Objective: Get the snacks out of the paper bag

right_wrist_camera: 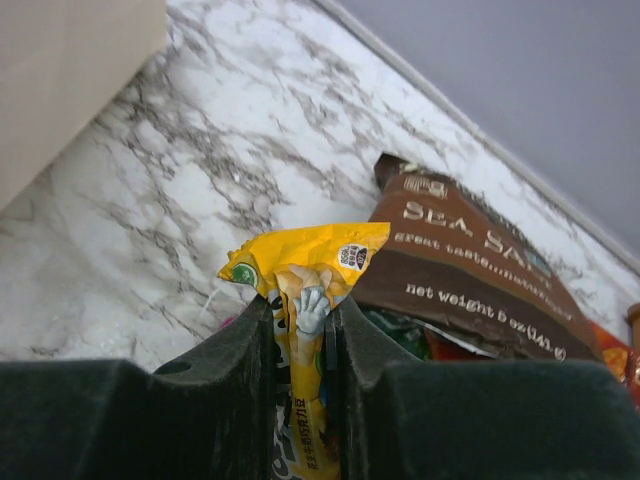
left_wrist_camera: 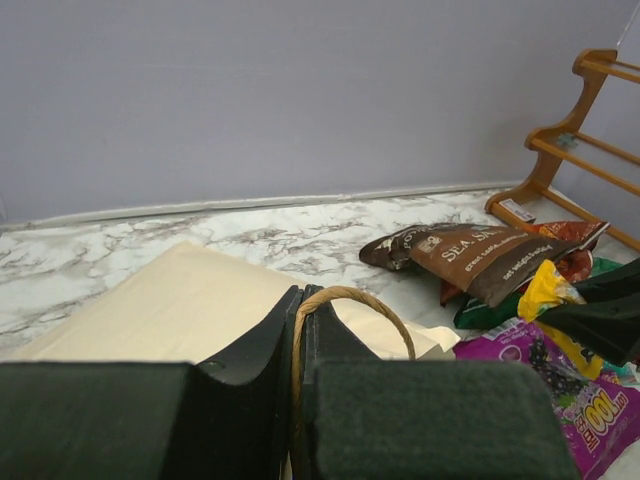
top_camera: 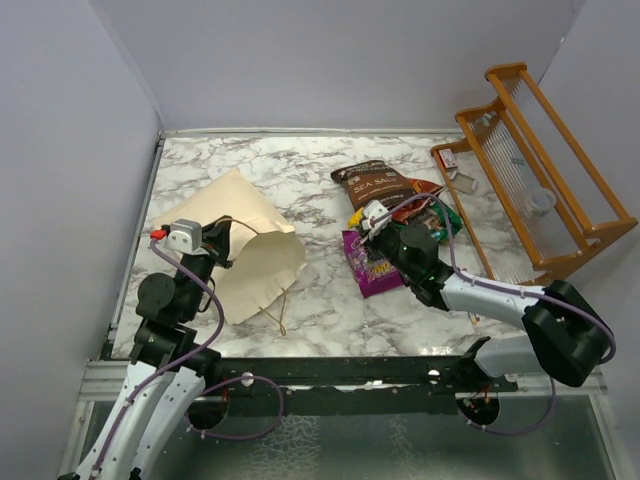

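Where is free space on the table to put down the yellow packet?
Bare marble lies between the paper bag and the snack pile, and along the near edge before the purple packet. Crowded: from the pile to the wooden rack.

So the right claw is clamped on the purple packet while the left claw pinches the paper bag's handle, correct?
No. The right wrist view shows the right claw shut on the yellow candy wrapper, not the purple packet. The left claw does pinch the handle of the paper bag.

The tabletop (top_camera: 310, 180) is white, veined grey like marble; the kraft paper bag (top_camera: 230, 215) beige; the large crinkly packet (top_camera: 372, 182) dark-brown; the small wrapper (right_wrist_camera: 300, 265) yellow.
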Action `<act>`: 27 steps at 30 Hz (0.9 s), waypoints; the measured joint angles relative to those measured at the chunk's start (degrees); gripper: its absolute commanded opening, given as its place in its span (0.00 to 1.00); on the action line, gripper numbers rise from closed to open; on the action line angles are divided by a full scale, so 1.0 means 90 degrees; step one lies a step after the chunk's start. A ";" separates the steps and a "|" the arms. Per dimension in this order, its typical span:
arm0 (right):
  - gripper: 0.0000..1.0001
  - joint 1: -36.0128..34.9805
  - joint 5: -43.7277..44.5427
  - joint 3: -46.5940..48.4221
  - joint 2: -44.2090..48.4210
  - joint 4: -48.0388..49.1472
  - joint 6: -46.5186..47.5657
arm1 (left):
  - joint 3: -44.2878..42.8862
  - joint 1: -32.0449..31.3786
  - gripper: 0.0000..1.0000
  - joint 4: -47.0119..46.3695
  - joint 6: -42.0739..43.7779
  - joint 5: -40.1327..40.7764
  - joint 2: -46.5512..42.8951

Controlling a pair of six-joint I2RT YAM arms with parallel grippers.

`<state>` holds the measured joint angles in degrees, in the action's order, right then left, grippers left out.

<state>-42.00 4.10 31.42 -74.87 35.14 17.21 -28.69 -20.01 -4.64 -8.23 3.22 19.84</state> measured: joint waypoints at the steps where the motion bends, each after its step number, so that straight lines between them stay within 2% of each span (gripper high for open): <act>1: 0.03 0.0073 0.0083 0.0000 -0.0109 -0.0058 -0.0051 | 0.0000 0.0000 0.00 0.0000 0.0000 -0.0022 0.0000; 3: 0.13 0.0163 0.0192 -0.0002 -0.0255 -0.0199 -0.0090 | 0.0000 0.0000 0.00 0.0000 0.0005 -0.0100 -0.0005; 5: 0.28 0.0236 0.0374 -0.0019 -0.0340 -0.0294 -0.0104 | 0.0000 0.0000 0.00 0.0000 0.0005 -0.0211 -0.0022; 9: 0.50 0.0306 0.0663 -0.0034 -0.0359 -0.0406 -0.0114 | 0.0000 0.0000 0.00 0.0000 0.0005 -0.0427 -0.0119; 12: 0.58 0.0313 0.0702 -0.0034 -0.0347 -0.0440 -0.0121 | 0.0000 0.0000 0.00 -0.0007 0.0005 -0.0610 -0.0204; 19: 0.60 0.0313 0.0000 -0.0148 0.0223 -0.0542 -0.0034 | 0.0000 0.0000 0.00 -0.0012 0.0002 -0.0833 -0.0413; 24: 0.61 0.0289 -0.1807 -0.0437 0.0775 -0.0080 0.0194 | 0.0000 0.0000 0.00 -0.0090 -0.0024 -0.0916 -0.0568; 27: 0.61 -0.0100 -0.2895 -0.0500 0.0733 0.0248 0.0573 | 0.0000 0.0000 0.00 -0.0104 -0.0053 -0.0933 -0.0617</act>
<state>-42.89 -21.96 26.92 -68.27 37.36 22.37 -28.69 -20.01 -5.58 -8.71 -5.17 14.28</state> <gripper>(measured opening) 0.605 0.029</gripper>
